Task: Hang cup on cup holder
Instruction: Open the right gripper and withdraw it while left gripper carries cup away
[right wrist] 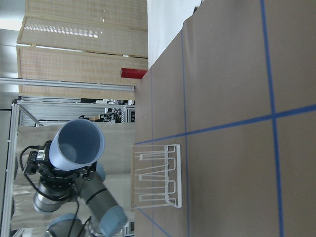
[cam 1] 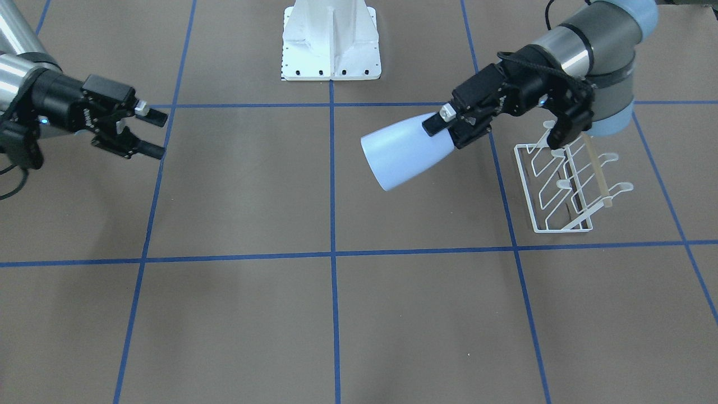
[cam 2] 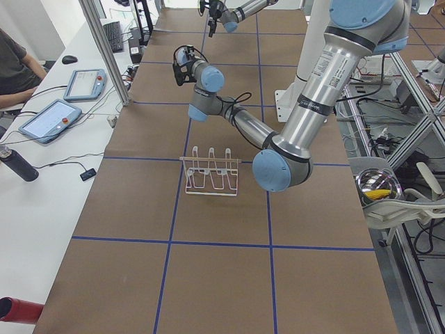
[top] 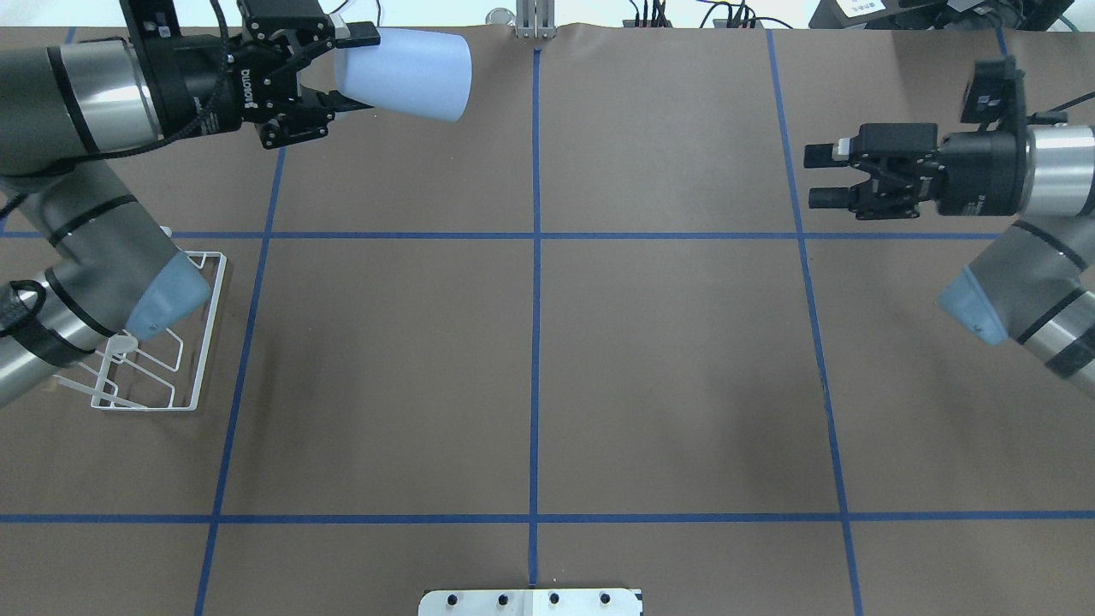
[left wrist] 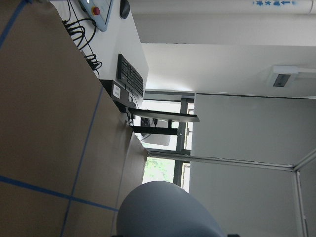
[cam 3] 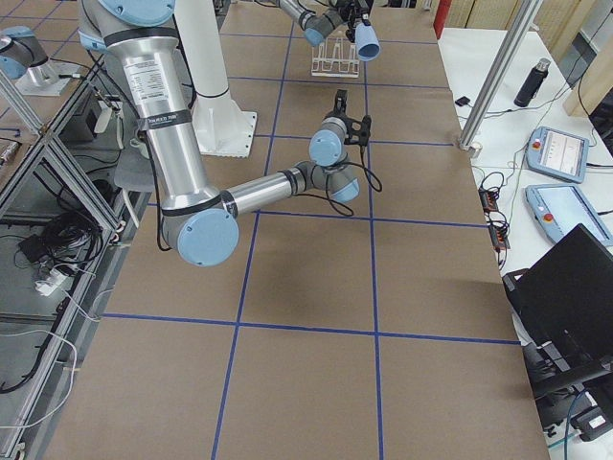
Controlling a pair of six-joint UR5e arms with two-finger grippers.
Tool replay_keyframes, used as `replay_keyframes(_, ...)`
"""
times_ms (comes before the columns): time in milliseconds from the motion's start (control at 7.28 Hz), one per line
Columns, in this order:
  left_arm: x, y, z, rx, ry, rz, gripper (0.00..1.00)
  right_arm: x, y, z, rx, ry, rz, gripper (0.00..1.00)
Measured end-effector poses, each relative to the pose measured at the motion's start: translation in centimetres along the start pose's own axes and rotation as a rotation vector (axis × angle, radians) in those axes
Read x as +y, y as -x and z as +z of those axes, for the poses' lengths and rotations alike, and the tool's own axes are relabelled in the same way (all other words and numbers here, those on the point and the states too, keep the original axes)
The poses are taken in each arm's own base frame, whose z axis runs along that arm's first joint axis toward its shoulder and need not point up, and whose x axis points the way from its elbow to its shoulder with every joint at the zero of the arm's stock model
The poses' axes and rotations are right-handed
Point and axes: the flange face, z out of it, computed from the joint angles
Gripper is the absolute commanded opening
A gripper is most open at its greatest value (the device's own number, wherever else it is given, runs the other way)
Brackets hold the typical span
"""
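cup (cam 1: 401,151) clamped at base in left tool (cam 1: 444,132) — held sideways, rim outward

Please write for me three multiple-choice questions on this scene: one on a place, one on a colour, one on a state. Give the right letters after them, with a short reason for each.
1. Where is the cup?
A. in the right claw
B. in the left claw
C. on the rack

2. What colour is the rack's wire?
A. white
B. red
C. black

3. In what state is the right claw?
A. open and empty
B. shut on the cup
C. shut on the rack

Answers:
1 B: the left claw grips the cup's narrow end and holds it above the table.
2 A: the wire shows white against the brown table.
3 A: its jaws stand apart with nothing between them.
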Motion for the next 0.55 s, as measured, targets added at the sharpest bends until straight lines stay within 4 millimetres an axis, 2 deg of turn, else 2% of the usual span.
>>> replay_keyframes(137, -2.5, 1.0, -1.2, -0.098, -0.045, 0.063, 0.00, -2.3, -2.3, -2.4, 0.089, -0.038, -0.075, 1.00)
replay_keyframes(275, -5.1, 1.2, -2.7, -0.200, -0.079, 0.127, 0.00, -3.8, -4.7, -4.7, 0.199, -0.068, -0.153, 1.00)
replay_keyframes(549, -10.1, -1.0, -7.0, -0.423, -0.099, 0.233, 0.00, -5.1, -9.5, -9.2, 0.414, -0.079, -0.306, 1.00)
